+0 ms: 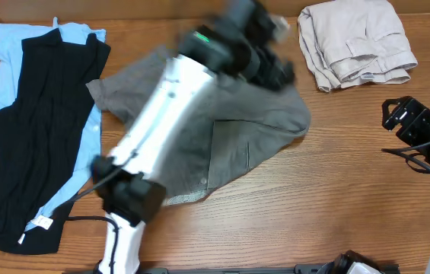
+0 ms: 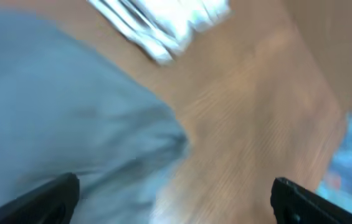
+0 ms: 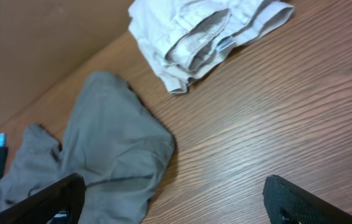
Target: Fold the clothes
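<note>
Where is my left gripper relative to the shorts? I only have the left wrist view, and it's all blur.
Observer: Overhead, your left gripper is above the far edge of the grey shorts, which lie crumpled mid-table.
Operator: And the right arm?
Observer: The right gripper is open at the right edge of the table, apart from the shorts.
Operator: What else is out?
Observer: Folded beige trousers lie far right. A black garment lies on a light-blue one at left.
</note>
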Action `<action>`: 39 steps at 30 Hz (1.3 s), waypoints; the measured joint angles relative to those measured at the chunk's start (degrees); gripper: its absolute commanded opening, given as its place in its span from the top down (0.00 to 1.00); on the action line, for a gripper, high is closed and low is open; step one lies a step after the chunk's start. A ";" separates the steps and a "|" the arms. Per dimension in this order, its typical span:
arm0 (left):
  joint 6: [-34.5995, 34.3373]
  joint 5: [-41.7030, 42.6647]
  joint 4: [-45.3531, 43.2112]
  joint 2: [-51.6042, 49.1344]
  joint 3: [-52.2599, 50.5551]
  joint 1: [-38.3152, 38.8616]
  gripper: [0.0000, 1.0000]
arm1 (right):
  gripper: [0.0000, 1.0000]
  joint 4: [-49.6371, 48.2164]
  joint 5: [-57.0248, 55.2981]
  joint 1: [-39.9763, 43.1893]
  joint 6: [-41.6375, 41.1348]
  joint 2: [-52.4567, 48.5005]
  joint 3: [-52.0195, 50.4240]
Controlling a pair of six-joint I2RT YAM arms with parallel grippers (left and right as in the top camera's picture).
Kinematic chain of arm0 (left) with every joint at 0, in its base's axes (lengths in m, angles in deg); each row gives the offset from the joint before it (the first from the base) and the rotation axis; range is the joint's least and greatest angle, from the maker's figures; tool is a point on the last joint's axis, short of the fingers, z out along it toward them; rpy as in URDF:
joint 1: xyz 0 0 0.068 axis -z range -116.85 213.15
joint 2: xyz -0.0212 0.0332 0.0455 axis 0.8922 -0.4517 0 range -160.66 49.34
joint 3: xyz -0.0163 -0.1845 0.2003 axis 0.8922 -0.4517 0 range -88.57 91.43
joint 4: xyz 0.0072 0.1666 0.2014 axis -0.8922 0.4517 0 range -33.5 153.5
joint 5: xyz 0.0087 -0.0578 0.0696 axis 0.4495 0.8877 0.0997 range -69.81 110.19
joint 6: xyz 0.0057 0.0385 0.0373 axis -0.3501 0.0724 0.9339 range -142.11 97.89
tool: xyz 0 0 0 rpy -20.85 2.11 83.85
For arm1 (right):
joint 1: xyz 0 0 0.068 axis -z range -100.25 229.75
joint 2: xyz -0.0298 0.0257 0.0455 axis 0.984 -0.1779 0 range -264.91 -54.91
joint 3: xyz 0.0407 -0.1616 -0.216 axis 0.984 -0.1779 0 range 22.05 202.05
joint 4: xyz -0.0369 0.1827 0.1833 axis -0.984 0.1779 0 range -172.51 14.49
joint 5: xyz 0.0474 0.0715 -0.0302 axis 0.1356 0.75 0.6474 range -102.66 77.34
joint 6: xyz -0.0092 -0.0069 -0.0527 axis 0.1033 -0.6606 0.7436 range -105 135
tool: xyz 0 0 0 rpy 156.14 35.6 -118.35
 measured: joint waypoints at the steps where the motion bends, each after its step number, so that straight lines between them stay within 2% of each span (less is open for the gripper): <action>1: 0.00 -0.02 2.08 0.00 3.58 -2.60 0.00 | 0.07 0.00 0.61 -0.13 0.00 0.00 0.00; 5: -0.02 -0.09 7.08 0.61 12.79 -13.18 0.00 | 0.09 0.00 3.32 -3.50 -0.04 0.00 0.00; 11: 0.00 -0.09 11.65 0.96 13.94 -20.92 0.00 | 0.09 -0.61 3.30 -17.00 -1.57 -0.66 0.02; 15: 0.09 -1.25 13.60 0.96 13.94 -22.51 0.00 | 0.09 -2.36 -1.05 -27.98 -4.26 -3.67 0.04; 21: 0.26 -10.82 16.65 0.96 13.94 -23.02 0.00 | 0.09 -3.69 -6.80 -38.38 -8.02 -10.56 0.07; 28: 0.26 -19.41 17.09 0.96 13.88 -23.02 0.00 | 0.09 -5.46 -12.28 -43.80 -9.51 -18.60 0.07; 39: 0.26 -21.62 18.45 0.13 13.88 -23.02 0.00 | 0.10 -11.02 -18.10 -47.87 -9.94 -27.67 0.07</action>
